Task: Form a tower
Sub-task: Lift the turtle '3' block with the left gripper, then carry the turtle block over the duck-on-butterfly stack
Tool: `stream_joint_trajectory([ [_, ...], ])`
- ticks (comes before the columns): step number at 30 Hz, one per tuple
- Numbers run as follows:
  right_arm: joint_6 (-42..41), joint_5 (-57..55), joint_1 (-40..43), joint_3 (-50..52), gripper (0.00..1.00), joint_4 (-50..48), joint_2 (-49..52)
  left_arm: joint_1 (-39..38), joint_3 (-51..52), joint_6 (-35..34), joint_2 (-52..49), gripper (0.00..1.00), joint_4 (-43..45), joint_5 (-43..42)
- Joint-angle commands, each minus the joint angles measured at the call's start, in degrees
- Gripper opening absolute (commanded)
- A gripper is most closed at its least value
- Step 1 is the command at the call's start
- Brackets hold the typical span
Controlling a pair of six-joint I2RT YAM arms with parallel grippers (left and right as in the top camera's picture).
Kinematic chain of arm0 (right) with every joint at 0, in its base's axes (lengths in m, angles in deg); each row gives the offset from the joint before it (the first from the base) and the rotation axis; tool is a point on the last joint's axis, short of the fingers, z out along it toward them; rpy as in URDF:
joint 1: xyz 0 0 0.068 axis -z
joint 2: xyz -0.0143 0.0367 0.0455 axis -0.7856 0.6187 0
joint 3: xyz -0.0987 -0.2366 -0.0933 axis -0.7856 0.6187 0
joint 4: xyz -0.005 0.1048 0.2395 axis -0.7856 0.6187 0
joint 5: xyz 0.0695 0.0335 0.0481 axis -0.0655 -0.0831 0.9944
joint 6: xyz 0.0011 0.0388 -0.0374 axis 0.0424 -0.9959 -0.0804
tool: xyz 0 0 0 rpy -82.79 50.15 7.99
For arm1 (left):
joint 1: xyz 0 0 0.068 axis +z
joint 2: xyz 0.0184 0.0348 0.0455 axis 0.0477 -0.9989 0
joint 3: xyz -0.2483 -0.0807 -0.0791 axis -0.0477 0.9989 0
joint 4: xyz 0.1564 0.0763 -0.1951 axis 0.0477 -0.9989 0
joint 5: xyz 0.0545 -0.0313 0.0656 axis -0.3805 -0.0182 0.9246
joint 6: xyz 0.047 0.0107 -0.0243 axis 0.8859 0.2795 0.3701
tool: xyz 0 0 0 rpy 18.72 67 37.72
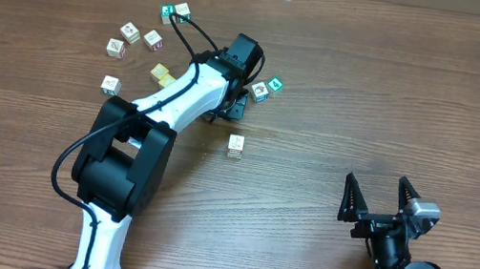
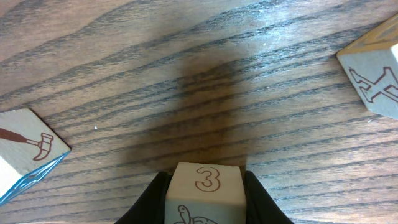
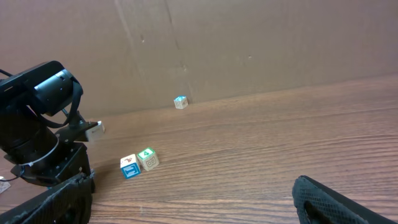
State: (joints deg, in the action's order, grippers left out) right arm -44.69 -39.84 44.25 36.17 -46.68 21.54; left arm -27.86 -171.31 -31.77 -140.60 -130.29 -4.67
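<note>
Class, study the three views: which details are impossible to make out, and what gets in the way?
Overhead: the white left arm hides most of the left claw.
Left wrist: the bottom edge cuts off the cream wooden cube printed with a 3; its lower picture is incomplete.
Right wrist: the single far-off cube is too small to read its printing.

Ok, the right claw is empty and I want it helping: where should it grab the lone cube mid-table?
Take the lone cube by two opposite side faces, coming straight down from above. It sits flat with nothing touching it, and its parallel sides suit the open right claw. The left claw is occupied with the 3 cube.
</note>
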Motion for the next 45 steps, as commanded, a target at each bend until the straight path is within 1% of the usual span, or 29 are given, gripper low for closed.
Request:
stream_joint_trajectory([
  [1,-0.3,0.0,0.2,0.6,1.0,-0.3,-0.7,0.3,0.3,-0.3,4.7,0.17,-0.3,0.3],
  [7,-0.3,0.0,0.2,0.6,1.0,-0.3,-0.7,0.3,0.3,-6.6,14.0,0.18,-4.5,-0.2],
  [13,-0.3,0.0,0.2,0.6,1.0,-0.3,-0.7,0.3,0.3,-12.8,20.9,0.18,-9.4,-5.0],
  [16,-0.3,0.0,0.2,0.6,1.0,-0.3,-0.7,0.1,0.3,-12.9,21.7,0.17,-10.9,-7.8],
  [22,-0.3,0.0,0.2,0.6,1.0,-0.3,-0.7,-0.8,0.3,-13.8,21.2,0.17,-12.9,-7.2],
  [25,-0.3,0.0,0.2,0.6,1.0,-0.3,-0.7,-1.5,0.4,-15.3,21.2,0.12,-13.2,-7.2],
  [28,-0.3,0.0,0.2,0.6,1.0,-0.3,-0.7,-3.1,1.1,-15.2,21.2,0.12,-13.3,-7.1],
  [30,-0.3,0.0,0.2,0.6,1.0,-0.3,-0.7,-4.6,2.1,-15.3,21.2,0.12,-13.1,-6.6],
  [35,-0.3,0.0,0.2,0.6,1.0,-0.3,-0.7,-7.4,3.1,-15.3,21.2,0.13,-13.3,-2.0],
  [45,-0.3,0.0,0.2,0.6,1.0,-0.3,-0.7,-8.3,3.1,-15.5,21.2,0.12,-13.0,-2.0],
])
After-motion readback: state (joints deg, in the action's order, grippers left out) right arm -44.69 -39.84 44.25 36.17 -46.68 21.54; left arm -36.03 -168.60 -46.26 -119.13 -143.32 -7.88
